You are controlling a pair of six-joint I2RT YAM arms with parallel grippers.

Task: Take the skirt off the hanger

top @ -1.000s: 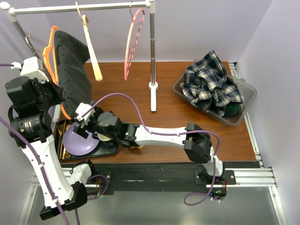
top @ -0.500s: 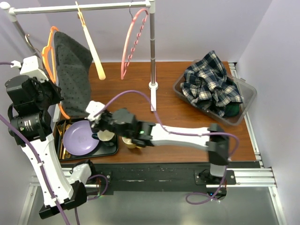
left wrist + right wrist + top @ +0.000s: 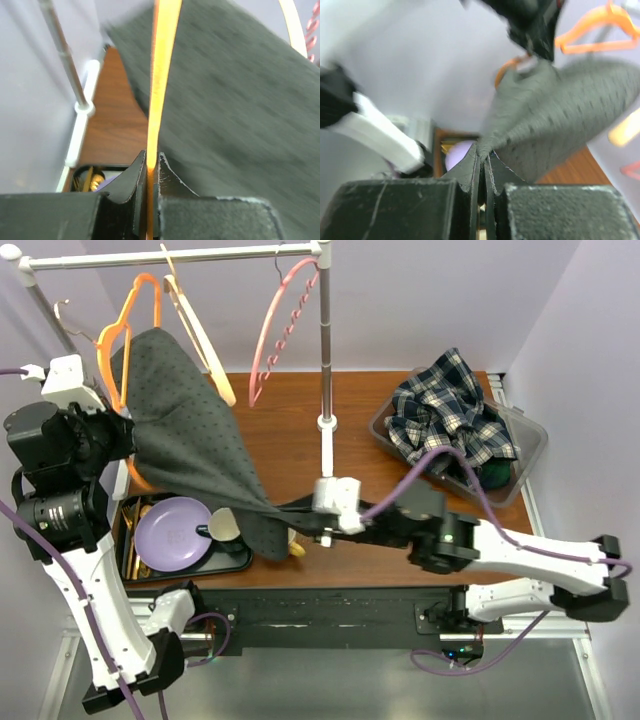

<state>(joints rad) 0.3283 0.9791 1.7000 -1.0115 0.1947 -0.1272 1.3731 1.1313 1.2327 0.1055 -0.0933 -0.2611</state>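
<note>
The right tool (image 3: pixel 483 156) pinches the grey skirt (image 3: pixel 560 120), an orange hanger (image 3: pixel 606 14) beyond.

Plaid shirt (image 3: pixel 452 420) in a grey bin (image 3: pixel 527 462), right; purple plate (image 3: pixel 170 535) on a black tray (image 3: pixel 222 558), left.

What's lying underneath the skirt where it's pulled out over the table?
A black tray holding a purple plate and a cup shows just below the hem. The skirt hides the table beneath it, but part of a yellow mug shows near the right tool.
</note>
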